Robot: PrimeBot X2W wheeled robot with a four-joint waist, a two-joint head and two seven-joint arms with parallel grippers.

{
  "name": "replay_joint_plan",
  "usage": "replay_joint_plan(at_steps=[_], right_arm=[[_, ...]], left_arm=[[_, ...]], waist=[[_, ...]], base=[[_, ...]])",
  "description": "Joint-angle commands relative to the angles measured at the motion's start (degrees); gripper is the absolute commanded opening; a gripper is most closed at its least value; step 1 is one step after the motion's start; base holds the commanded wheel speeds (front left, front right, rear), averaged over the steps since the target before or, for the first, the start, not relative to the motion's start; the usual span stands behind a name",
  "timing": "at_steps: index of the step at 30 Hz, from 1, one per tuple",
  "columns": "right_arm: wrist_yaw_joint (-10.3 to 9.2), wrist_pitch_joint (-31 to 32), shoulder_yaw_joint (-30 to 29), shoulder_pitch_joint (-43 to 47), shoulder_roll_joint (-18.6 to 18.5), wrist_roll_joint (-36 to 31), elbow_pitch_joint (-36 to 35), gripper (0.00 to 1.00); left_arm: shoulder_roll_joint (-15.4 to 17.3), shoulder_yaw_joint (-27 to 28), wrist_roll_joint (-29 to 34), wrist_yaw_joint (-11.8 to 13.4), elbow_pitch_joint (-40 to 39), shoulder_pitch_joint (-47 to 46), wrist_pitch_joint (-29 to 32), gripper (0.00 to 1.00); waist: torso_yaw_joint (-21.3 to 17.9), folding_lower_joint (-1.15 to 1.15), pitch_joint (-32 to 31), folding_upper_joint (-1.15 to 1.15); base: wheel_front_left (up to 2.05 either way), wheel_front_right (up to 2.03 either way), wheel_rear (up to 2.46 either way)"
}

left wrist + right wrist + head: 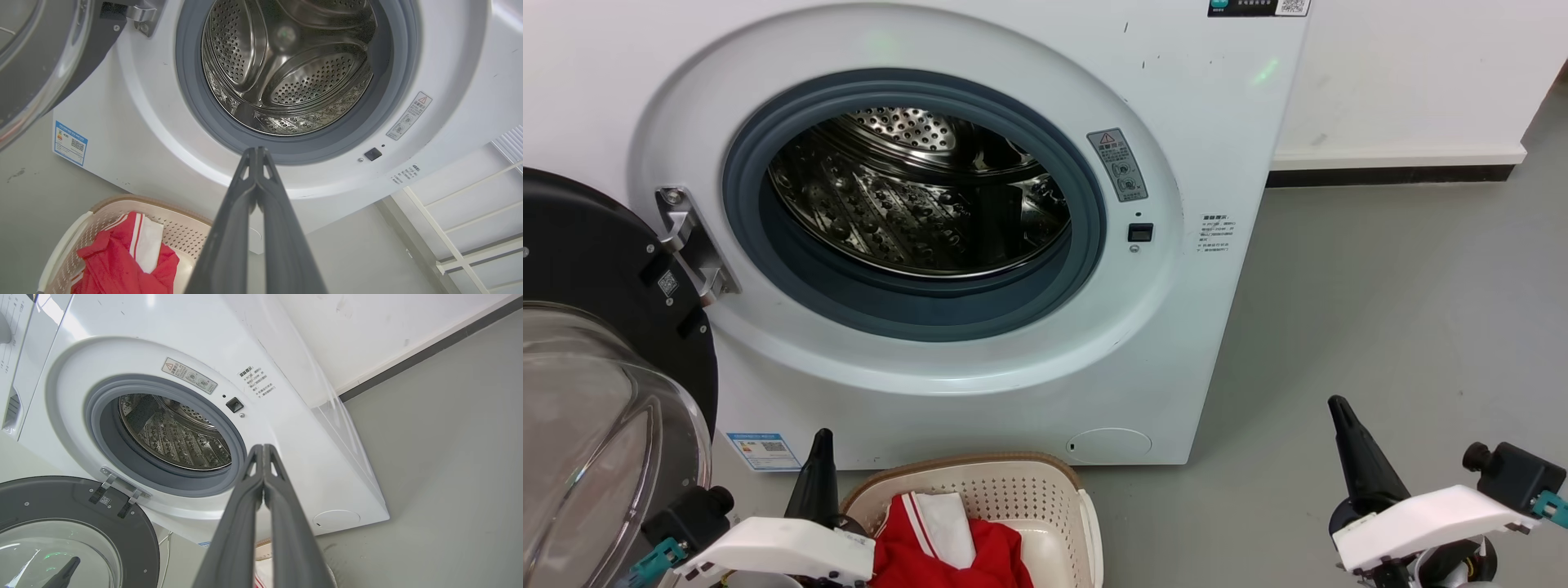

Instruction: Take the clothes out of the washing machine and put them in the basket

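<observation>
The white washing machine [1013,49] stands with its black-framed glass door [596,343] swung open to the left; its steel drum [915,196] holds no fabric that I can see. Red clothes [947,547] with a white panel lie in the cream basket [1013,486] on the floor in front of the washer, and they show again as the clothes [118,261] in the basket [65,245] in the left wrist view. My left gripper [822,437] is shut beside the basket's left rim. Over bare floor at the lower right, my right gripper [1337,404] is shut.
Grey floor [1405,310] stretches to the right of the washer up to a white wall with a dark skirting [1388,175]. A white rack [470,228] stands to the right in the left wrist view. The open door blocks the left side.
</observation>
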Motion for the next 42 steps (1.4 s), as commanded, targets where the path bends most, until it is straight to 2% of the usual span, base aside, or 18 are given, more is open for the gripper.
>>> replay_joint_plan(at_steps=[1,23,42], right_arm=[[0.00,0.2,-0.3,-1.6,-0.4,1.8,-0.4,0.00],[0.00,2.1,-2.2,-3.0,-0.7,18.7,1.4,0.00],[-0.01,3.7,-3.8,-3.9,-0.6,30.5,2.8,0.00]], left_arm=[[0.1,0.4,-1.4,-0.3,-0.4,-1.8,0.3,0.00],[0.0,2.3,-17.5,-2.2,1.4,-3.6,3.9,0.00],[-0.1,3.7,-28.9,-3.7,2.7,-4.9,6.5,0.00]], waist=[[0.0,0.00,0.0,0.00],[0.5,0.00,0.4,0.00],[0.9,-0.01,0.7,0.00]], base=[[0.00,0.00,0.00],[0.00,0.00,0.00],[0.00,0.00,0.00]])
